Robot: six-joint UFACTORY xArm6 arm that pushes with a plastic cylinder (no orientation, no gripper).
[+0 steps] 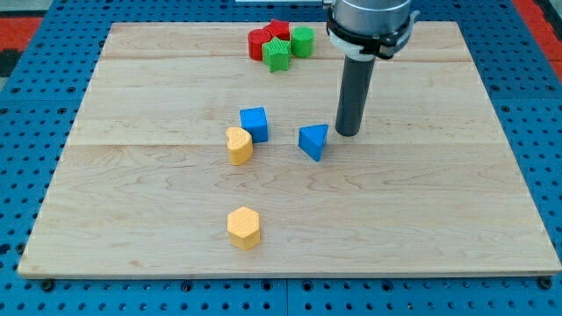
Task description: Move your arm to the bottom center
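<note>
My tip [348,133] rests on the wooden board [421,211], a little right of the board's middle. A blue triangular block [313,140] lies just to the tip's left, close to it. A blue cube [255,123] sits further left, with a yellow heart-shaped block [239,145] touching its lower left side. A yellow hexagonal block [244,227] lies alone near the view's bottom, left of centre.
At the view's top, a cluster holds two red blocks [261,42] [279,29] and two green blocks [277,54] [302,40]. The board lies on a blue pegboard surface [26,132]. The arm's grey body [369,22] hangs at the top.
</note>
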